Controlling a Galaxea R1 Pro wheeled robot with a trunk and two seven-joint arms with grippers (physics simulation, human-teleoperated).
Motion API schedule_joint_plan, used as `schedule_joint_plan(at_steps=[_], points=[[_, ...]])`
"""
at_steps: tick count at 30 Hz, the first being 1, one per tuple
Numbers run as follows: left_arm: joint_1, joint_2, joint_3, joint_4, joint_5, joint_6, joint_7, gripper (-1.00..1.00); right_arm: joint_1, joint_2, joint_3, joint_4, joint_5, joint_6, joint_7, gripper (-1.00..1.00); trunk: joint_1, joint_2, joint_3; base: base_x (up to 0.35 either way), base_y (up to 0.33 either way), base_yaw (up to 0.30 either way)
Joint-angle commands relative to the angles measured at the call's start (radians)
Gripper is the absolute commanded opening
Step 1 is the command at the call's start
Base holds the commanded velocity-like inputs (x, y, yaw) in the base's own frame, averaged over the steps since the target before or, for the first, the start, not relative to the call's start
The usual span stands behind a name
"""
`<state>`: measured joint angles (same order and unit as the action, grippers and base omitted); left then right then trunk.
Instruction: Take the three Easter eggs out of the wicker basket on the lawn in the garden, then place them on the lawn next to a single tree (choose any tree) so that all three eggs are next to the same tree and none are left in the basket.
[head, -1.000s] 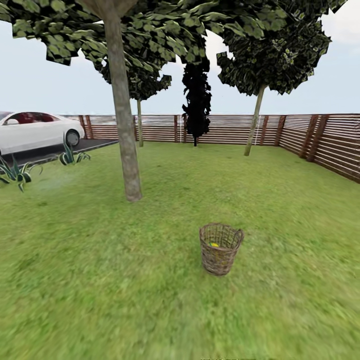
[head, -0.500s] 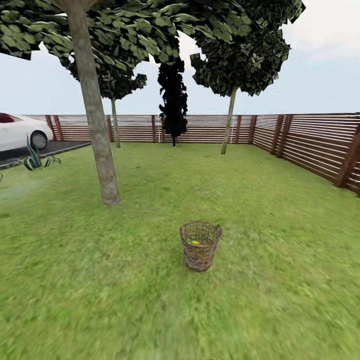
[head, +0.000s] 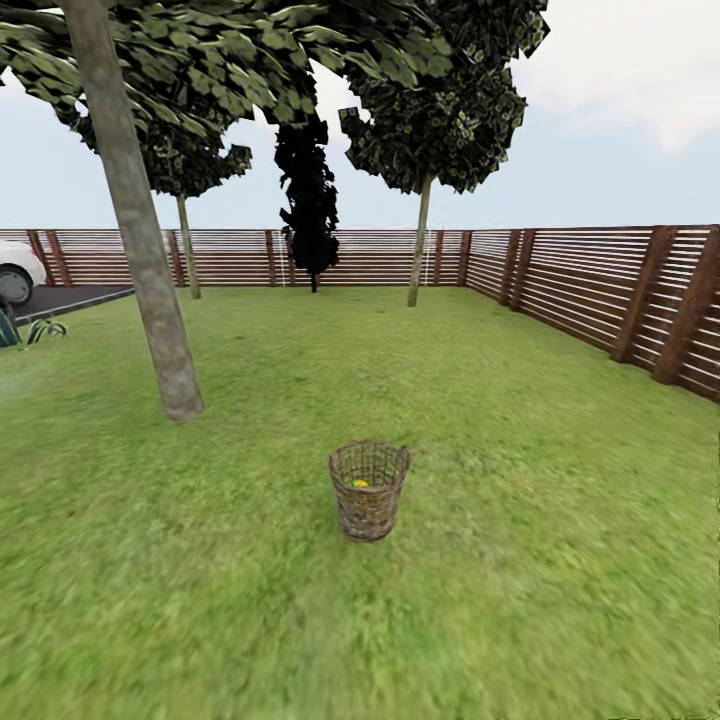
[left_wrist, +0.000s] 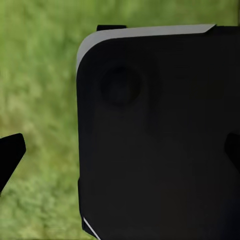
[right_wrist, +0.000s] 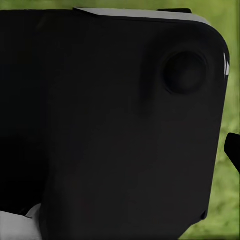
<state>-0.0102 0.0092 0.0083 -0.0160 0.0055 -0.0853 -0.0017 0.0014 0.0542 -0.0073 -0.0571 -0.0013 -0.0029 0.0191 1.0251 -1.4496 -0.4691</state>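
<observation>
From my head camera the wicker basket (head: 369, 490) stood upright on the lawn (head: 520, 560), roughly mid-lawn, well clear of the slatted wooden fence (head: 600, 290) along the far and right edges. A speck of yellow inside it (head: 360, 484) was probably one Easter egg; I couldn't count them. The thick-trunked tree (head: 150, 290) stood near the basket, toward the lawn's left edge. A white car (head: 14, 268) peeked in by the driveway. My wrist cameras mostly got a big black housing (left_wrist: 160, 150) over blurry grass, so I couldn't tell how far either set of my fingers was open. No writing anywhere.
</observation>
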Motion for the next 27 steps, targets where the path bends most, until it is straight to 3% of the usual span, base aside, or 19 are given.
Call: schedule_joint_plan(at_steps=[1, 4, 20, 27], points=[[0.000, 0.000, 0.000, 0.001, 0.000, -0.011, -0.001, 1.00, 0.000, 0.000, -0.001, -0.001, 0.000, 0.000, 0.002, 1.00, 0.000, 0.000, -0.001, 0.000, 0.000, -0.052], [0.000, 0.000, -0.001, 0.001, -0.001, -0.019, -0.001, 1.00, 0.000, 0.002, 0.000, -0.001, 0.000, 0.000, 0.002, 1.00, 0.000, 0.000, -0.001, 0.000, 0.000, -0.030], [0.000, 0.000, -0.012, 0.000, -0.006, -0.027, -0.002, 1.00, 0.000, 0.001, 0.002, -0.004, 0.001, -0.002, 0.002, 1.00, -0.061, 0.112, 0.049, 0.000, 0.000, -0.003], [-0.014, 0.000, -0.014, -0.028, -0.008, -0.024, -0.002, 1.00, 0.000, 0.003, 0.004, -0.046, 0.002, -0.049, 0.001, 1.00, -0.088, 0.161, 0.071, 0.000, 0.000, 0.000]])
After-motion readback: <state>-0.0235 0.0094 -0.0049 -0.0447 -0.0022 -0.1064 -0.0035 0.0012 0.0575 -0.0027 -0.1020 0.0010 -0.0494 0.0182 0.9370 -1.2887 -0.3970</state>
